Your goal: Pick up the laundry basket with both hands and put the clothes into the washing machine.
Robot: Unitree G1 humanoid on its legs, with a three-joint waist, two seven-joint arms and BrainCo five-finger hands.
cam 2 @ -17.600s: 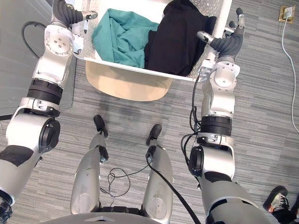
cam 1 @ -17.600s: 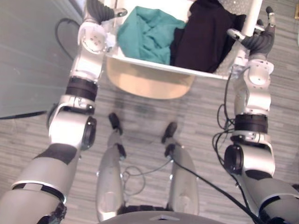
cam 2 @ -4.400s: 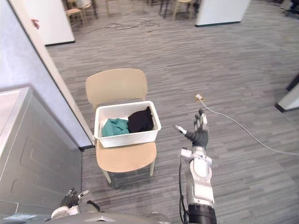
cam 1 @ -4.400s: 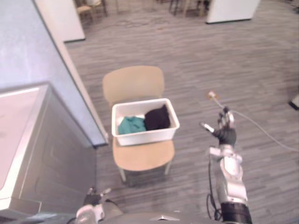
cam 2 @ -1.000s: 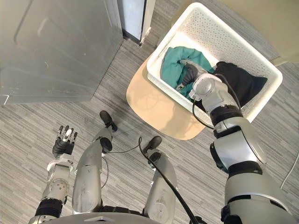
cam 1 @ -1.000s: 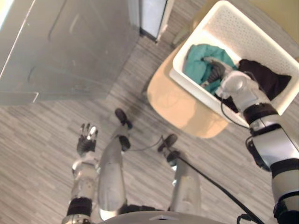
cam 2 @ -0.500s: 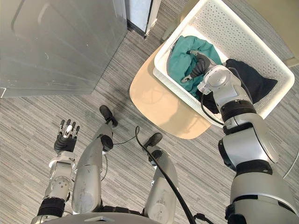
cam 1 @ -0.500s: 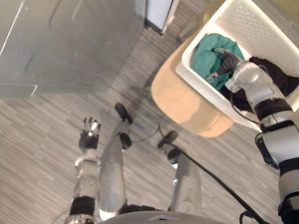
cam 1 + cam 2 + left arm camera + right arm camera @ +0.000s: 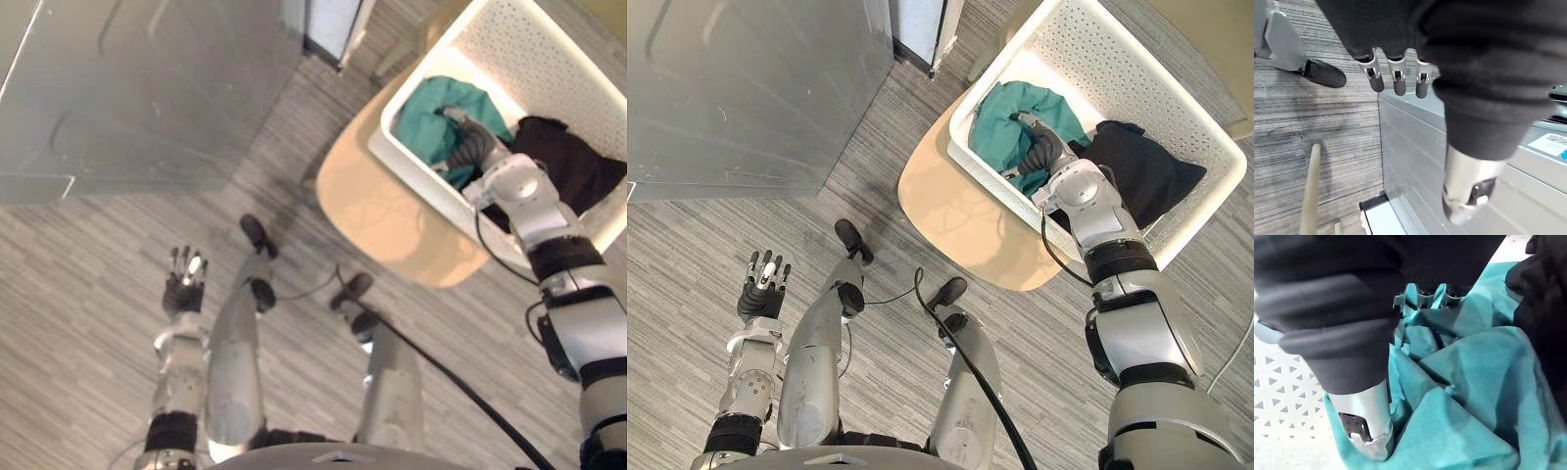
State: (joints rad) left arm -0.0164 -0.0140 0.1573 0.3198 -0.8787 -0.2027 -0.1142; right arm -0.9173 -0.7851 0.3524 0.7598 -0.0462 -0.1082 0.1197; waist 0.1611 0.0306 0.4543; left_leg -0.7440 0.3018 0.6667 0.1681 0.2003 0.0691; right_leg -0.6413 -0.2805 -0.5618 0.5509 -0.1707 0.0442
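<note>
Right hand (image 9: pixel 1036 147) set down in the basket on the clothes, left hand (image 9: pixel 759 294) held free over the floor.
Nearest, the left hand is seen low at the robot's left above the grey striped floor (image 9: pixel 686 323), its fingers (image 9: pixel 1396 81) straight and spread, with nothing held. Further out, a light wooden chair seat (image 9: pixel 950 211) is occupied by the white perforated plastic laundry basket (image 9: pixel 1176 127), which is gripped by neither hand. Inside the basket, the right hand is laid on a crumpled teal garment (image 9: pixel 1004 122), its tips sunk into the folds, but the hand is open and the cloth is not grasped. A black garment (image 9: pixel 1136 171) is piled just beside the teal one, touching it. The grey metal washing machine (image 9: pixel 745 88) is seen at the far left, apart from the chair.
</note>
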